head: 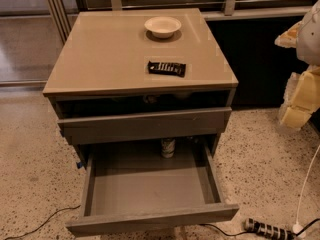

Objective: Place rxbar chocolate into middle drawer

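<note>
The rxbar chocolate (pixel 167 68), a flat black bar with white lettering, lies on the tan cabinet top (pixel 110 59), right of centre near the front edge. The middle drawer (pixel 150 223) is pulled far out below it, and its flat grey floor shows. My gripper (pixel 299 96) is a cream and yellow shape at the right edge of the view. It is off to the right of the cabinet, apart from the bar and the drawer, and holds nothing that I can see.
A round cream-white bowl (pixel 162 26) stands at the back of the cabinet top. The grey drawer front (pixel 145 124) above the open drawer is slightly out. A small can (pixel 168 147) stands at the open drawer's back. A power strip (pixel 267 229) and cables lie on the speckled floor.
</note>
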